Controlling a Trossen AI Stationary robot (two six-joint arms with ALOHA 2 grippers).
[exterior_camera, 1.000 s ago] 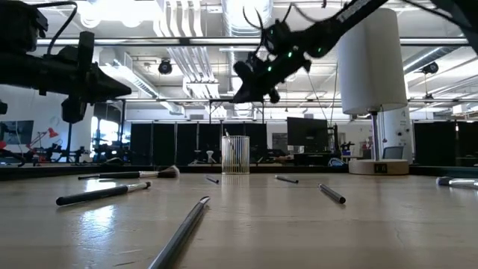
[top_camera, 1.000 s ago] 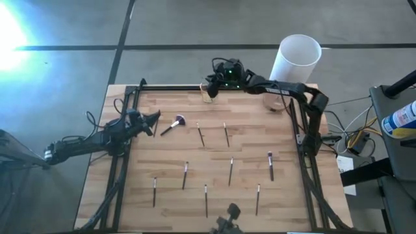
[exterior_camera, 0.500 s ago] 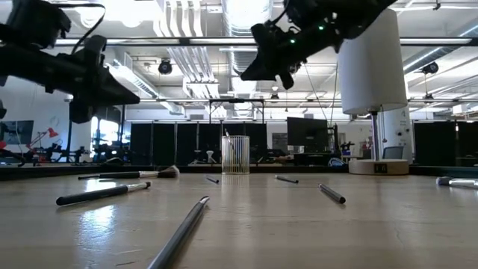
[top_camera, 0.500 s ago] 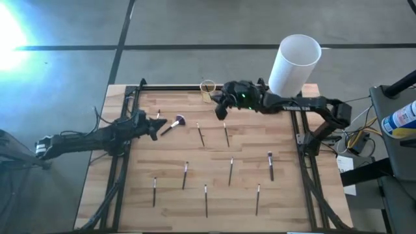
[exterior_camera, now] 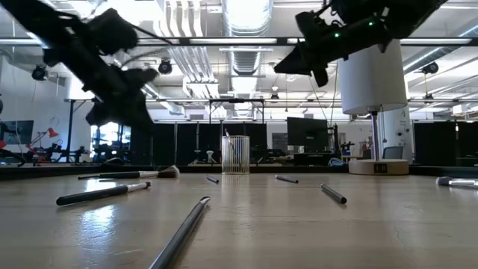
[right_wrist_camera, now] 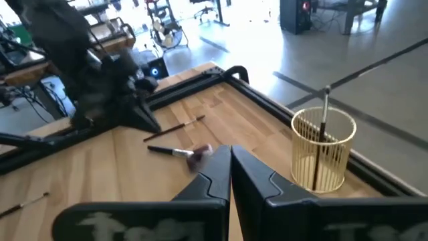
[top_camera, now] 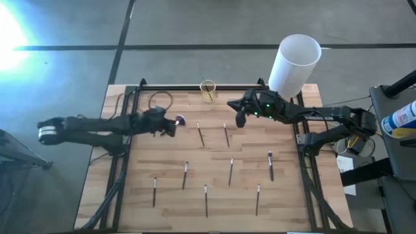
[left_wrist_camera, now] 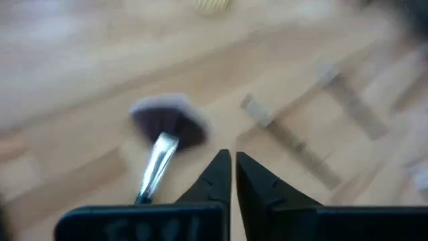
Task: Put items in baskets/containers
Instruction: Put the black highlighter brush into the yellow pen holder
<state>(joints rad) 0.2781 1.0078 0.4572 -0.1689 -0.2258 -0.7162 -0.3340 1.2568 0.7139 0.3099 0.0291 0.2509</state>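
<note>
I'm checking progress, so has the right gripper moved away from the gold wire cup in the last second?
Yes. In the high view the right gripper has pulled back from over the cup, toward the white cylinder.

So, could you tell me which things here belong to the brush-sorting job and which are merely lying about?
Part of the job:
- loose thin brushes on the table
- fluffy-headed brush by the left gripper
- gold wire cup with one brush in it
- right gripper, shut, raised

Just about:
- tall white cylinder
- blue-labelled bottle off the table

Left gripper hides the fluffy brush's handle
</note>
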